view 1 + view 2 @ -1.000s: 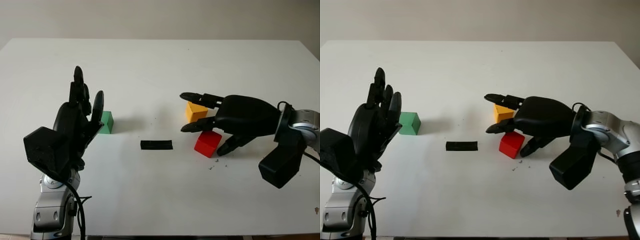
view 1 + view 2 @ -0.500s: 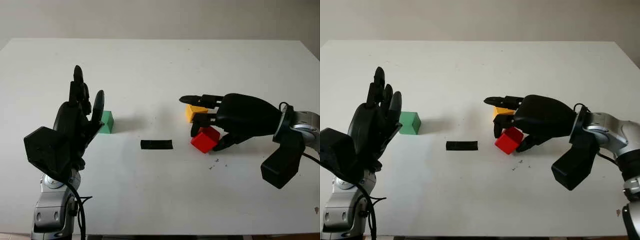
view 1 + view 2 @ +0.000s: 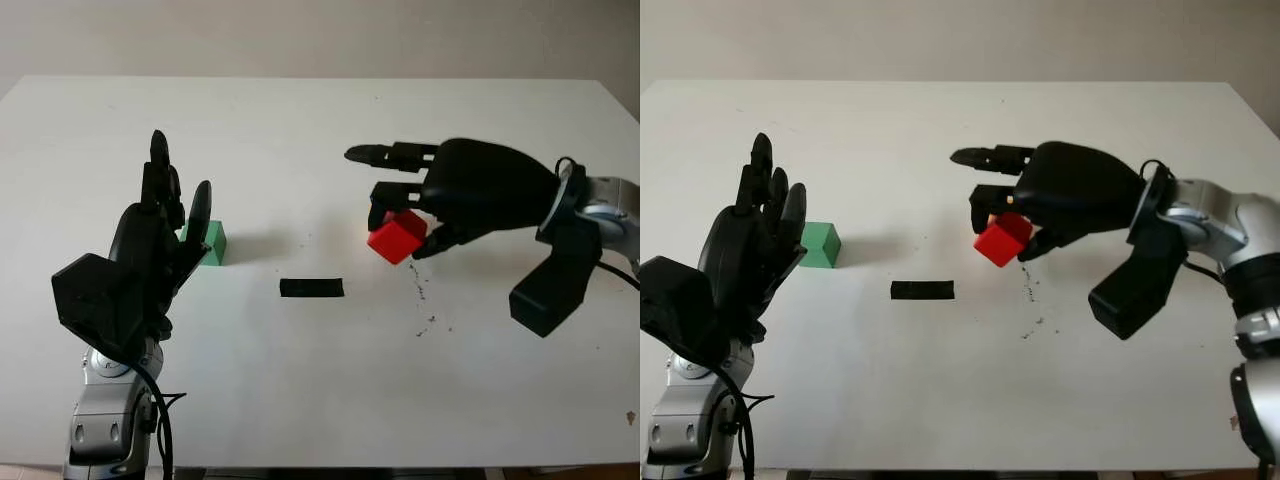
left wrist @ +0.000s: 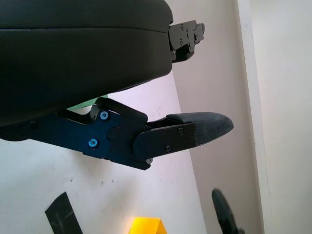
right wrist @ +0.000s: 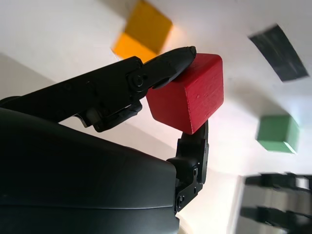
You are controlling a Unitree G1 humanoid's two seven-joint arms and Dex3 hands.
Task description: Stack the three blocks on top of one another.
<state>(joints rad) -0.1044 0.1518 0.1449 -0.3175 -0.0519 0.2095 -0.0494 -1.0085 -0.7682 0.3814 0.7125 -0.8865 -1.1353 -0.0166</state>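
The right hand is pinching the red block between its fingers, holding it above the table, apparently for stacking. The yellow block is lying beneath; the green block is sitting far left by the open left hand.

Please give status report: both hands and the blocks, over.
Right hand holds red block above table. Left hand open beside green block. Yellow block free.

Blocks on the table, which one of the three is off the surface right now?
The red block, pinched in the right hand and tilted above the table. The green block sits beside the open left hand; the yellow block lies on the table.
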